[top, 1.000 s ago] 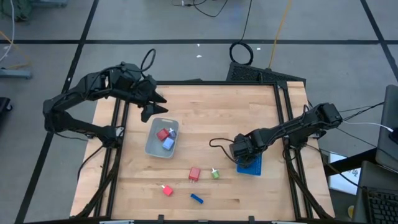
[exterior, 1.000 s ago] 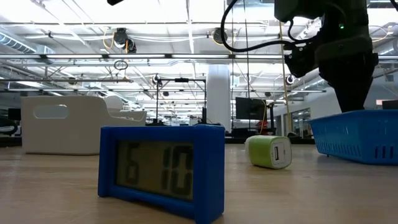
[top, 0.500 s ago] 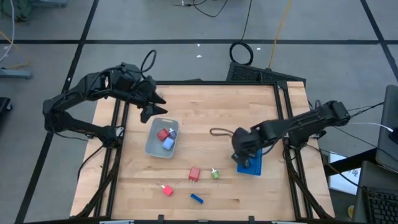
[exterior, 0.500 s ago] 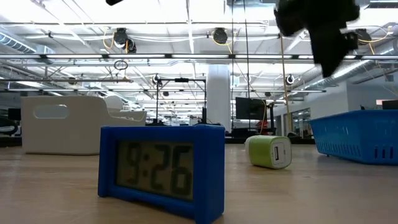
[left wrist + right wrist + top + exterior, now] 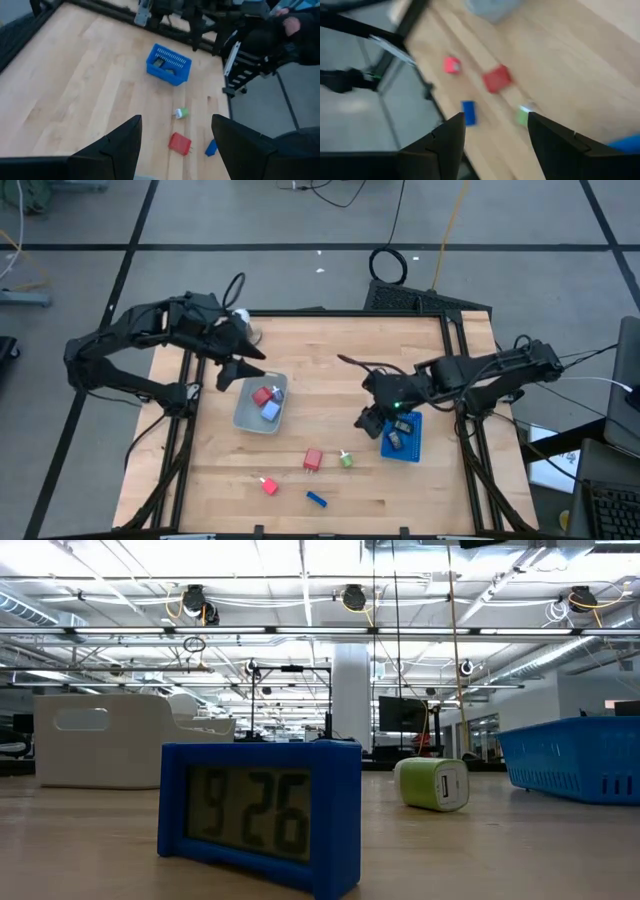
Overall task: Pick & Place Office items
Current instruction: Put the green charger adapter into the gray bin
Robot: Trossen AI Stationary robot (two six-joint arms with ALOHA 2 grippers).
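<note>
Four office items lie loose near the table's near edge: a red block (image 5: 313,459), a green piece (image 5: 346,459), a small red piece (image 5: 268,485) and a blue clock-like block (image 5: 317,499), which stands close up in the low view (image 5: 260,815). Red and lavender items rest inside the grey tray (image 5: 247,418). Two dark items lie in the blue tray (image 5: 411,450). My left gripper (image 5: 240,365) hangs open over the grey tray's far-left corner. My right gripper (image 5: 368,423) hangs open just left of the blue tray; its wrist view looks down on the loose items (image 5: 496,78).
A small white object (image 5: 240,316) sits by the table's far-left corner behind the left arm. Bare wood lies between the two trays and along the far half of the table (image 5: 340,345). Black frame rails run down both sides.
My right gripper has risen out of the blue tray and swung toward the table's left, passing up out of the low view; two dark items now lie in the blue tray. My left gripper has shifted a little toward the near edge, closer to the grey tray.
</note>
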